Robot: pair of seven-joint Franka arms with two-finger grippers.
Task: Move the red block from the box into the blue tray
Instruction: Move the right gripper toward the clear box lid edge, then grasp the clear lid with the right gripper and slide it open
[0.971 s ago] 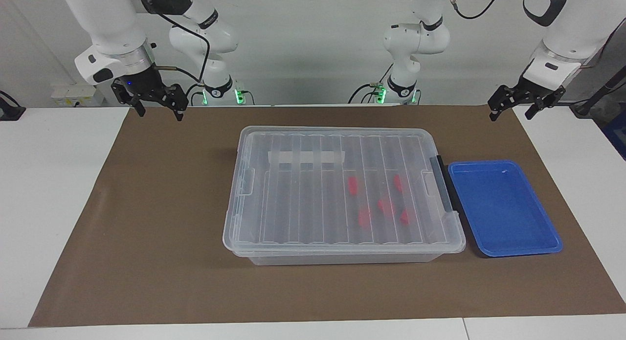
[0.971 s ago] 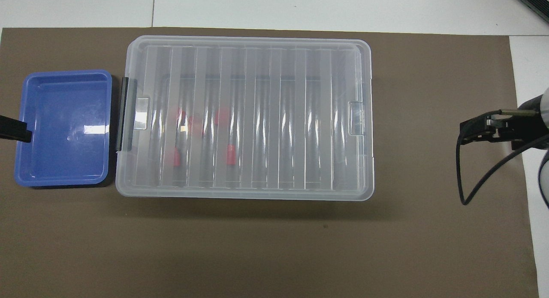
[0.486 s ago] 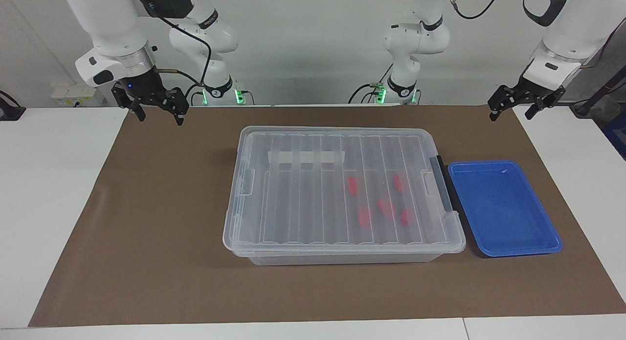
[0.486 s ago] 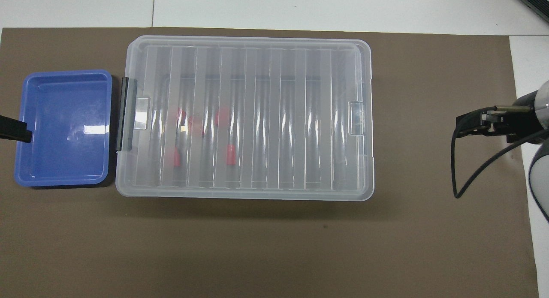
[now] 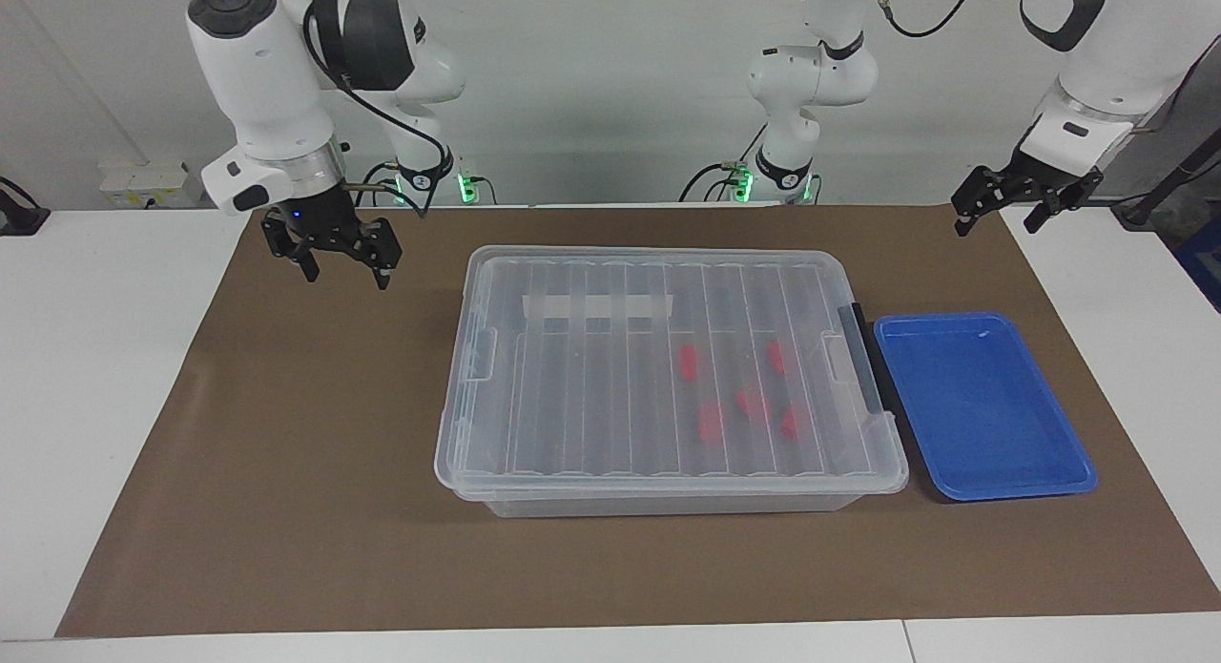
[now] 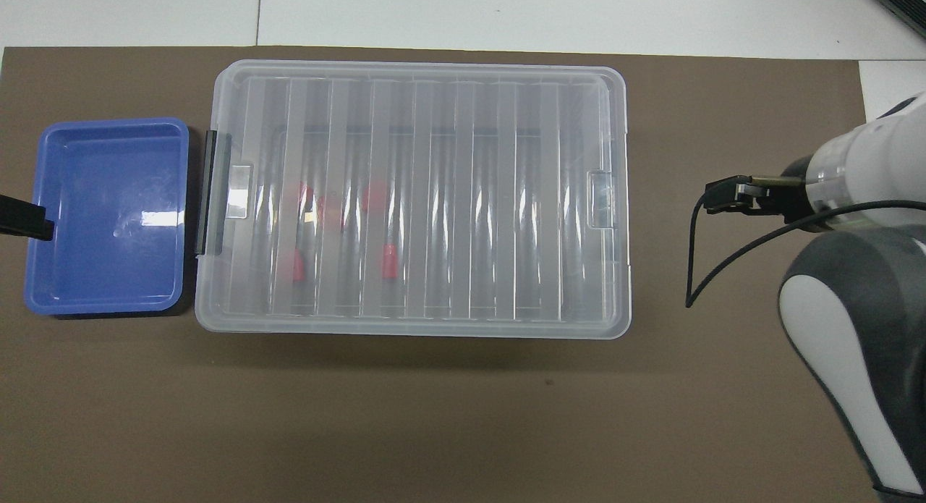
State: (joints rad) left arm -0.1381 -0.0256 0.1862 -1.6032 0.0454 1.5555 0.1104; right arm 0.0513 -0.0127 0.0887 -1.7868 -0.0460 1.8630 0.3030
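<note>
The red block (image 5: 711,422) lies among its look-alikes at frame centre under the shut lid of the clear box (image 5: 496,396) – beside the blue tray (image 5: 1083,453) – while the right tool (image 5: 345,262), upper left, and the left tool (image 5: 994,212), upper right, hang released and empty.

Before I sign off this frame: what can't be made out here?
- Red blocks: seen only through the box's ribbed lid; shapes smeared in both views, the overhead count unsure.
- Left gripper: overhead view's edge cuts off all but a dark tip over the blue tray.
- Right gripper: its own wrist covers most of it in the overhead view.
</note>
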